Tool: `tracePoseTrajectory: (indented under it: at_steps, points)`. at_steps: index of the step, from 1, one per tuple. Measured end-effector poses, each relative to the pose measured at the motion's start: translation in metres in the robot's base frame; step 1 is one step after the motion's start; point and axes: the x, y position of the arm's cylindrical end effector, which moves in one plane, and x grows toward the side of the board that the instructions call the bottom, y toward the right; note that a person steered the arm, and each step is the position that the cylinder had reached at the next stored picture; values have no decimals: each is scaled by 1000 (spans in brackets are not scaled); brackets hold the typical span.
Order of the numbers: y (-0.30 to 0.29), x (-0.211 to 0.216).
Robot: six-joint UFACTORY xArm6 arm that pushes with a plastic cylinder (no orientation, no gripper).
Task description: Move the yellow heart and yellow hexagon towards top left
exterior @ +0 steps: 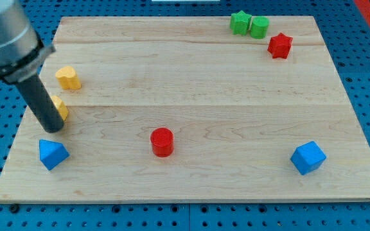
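Camera view: my tip [54, 128] rests at the frame's left, touching the yellow hexagon [61, 108], which the rod partly hides. There is no pincer to open or close, only the rod. The yellow heart [69, 77] sits just above, apart. Below lies a blue triangle [52, 154]. The wooden board [191, 83] rests on a blue pegboard [365, 58]. No containers appear.

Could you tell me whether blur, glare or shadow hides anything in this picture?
Camera view: lighting is even and soft, with no glare on the board; the blocks are sharp; the arm housing at top left looks slightly soft; the rod covers part of the yellow hexagon, with my tip just below it.
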Motion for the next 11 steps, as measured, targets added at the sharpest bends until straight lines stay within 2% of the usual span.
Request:
tracePoseTrajectory:
  at_steps: [2, 5, 6, 7, 8, 10, 11]
  points:
    - [-2, -83]
    - [-2, -181]
    - [2, -135]
    - [-32, -120]
    - [-68, -151]
    - [-15, -180]
    - [-12, -159]
